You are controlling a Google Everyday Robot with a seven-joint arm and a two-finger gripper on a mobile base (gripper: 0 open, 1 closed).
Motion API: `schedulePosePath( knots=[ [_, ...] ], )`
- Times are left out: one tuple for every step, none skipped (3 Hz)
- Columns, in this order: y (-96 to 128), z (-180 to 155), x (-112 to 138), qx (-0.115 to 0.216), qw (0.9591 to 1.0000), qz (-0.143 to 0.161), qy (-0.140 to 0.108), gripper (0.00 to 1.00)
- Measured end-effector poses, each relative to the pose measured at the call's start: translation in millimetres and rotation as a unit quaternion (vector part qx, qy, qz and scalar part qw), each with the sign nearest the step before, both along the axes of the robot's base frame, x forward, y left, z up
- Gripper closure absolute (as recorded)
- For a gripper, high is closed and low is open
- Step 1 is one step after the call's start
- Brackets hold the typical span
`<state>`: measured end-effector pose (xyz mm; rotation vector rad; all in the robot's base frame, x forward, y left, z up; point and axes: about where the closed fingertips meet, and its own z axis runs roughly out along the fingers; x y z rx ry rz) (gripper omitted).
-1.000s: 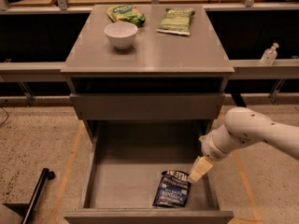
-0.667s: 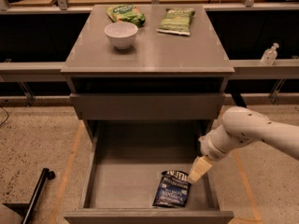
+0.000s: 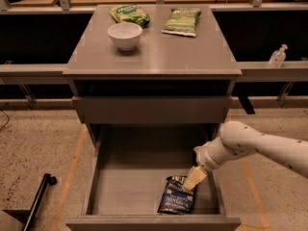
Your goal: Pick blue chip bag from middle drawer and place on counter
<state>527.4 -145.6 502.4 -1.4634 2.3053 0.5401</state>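
Observation:
The blue chip bag (image 3: 175, 199) lies flat on the floor of the open middle drawer (image 3: 125, 177), near the front right. My gripper (image 3: 192, 179) reaches in from the right on the white arm and sits at the bag's upper right corner, touching or just above it. The grey counter (image 3: 159, 52) tops the cabinet above the drawer.
On the counter stand a white bowl (image 3: 125, 34) and two green chip bags (image 3: 130, 13) (image 3: 182, 21). A closed grey drawer front (image 3: 151, 109) sits above the open drawer. A clear bottle (image 3: 278, 57) stands on the right ledge. A black pole (image 3: 37, 202) lies on the floor at left.
My gripper has moved a little left and down, closer to the top corner of the blue chip bag. The bag has not moved.

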Motion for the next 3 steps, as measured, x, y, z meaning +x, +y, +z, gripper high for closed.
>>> schedulePosePath(
  knots=[
    [16.8, -38.1, 2.0, 0.011, 0.9997, 0.010, 0.020, 0.00],
    [31.1, -76.0, -5.3, 0.015, 0.9985, 0.017, 0.050, 0.00],
    [39.1, -119.5, -14.2, 0.004, 0.9967, 0.010, 0.080, 0.00]
  ],
)
